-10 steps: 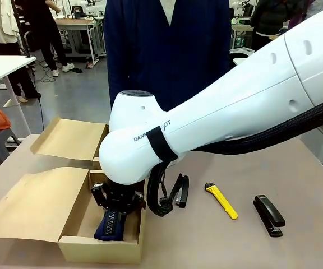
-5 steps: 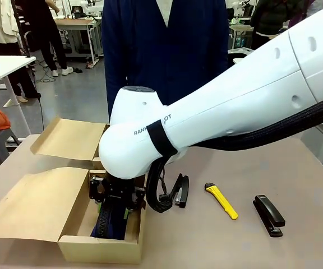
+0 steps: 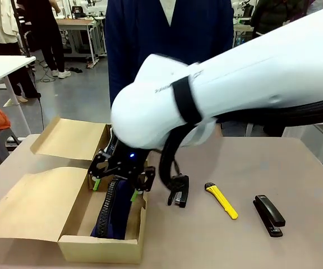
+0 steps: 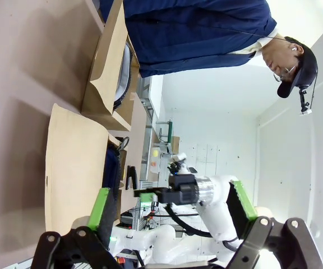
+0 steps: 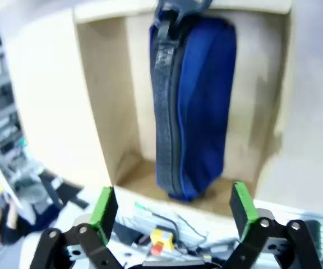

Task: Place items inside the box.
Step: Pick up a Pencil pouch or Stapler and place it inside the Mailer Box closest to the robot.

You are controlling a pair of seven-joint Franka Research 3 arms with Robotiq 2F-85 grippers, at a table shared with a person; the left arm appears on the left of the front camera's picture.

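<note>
since a second ago the right gripper (image 3: 115,189) has lifted out of the box (image 3: 97,249) and let go of the navy zip pouch (image 3: 114,212), which was between its fingers then and now lies free.

front view: the right gripper hovers just above the box opening with its green pads spread wide and nothing between them. the pouch sits directly beneath it, on edge with the zip up, probably because that narrow stance is how it fits between the box walls. just beside the gripper on its outer side, on the tabletop (image 3: 296,246), lies a black stapler (image 3: 179,190); farther off the same way are the yellow-and-black utility knife (image 3: 221,200) and a second stapler (image 3: 269,215), all three not yet boxed. a person (image 3: 170,45) stands across the table beyond the gripper.

left wrist view: the left gripper (image 4: 170,203) is wide, holding nothing and apparently idle. ahead of it is the box's open flap (image 4: 74,168), folded out so the mouth stays clear.

right wrist view: the right gripper (image 5: 172,204) looks straight down into the box (image 5: 108,112); both pads stand well apart, clear of the pouch (image 5: 198,101) below and ahead of them. the pouch rests toward one wall, leaving room beside it for the remaining items.
</note>
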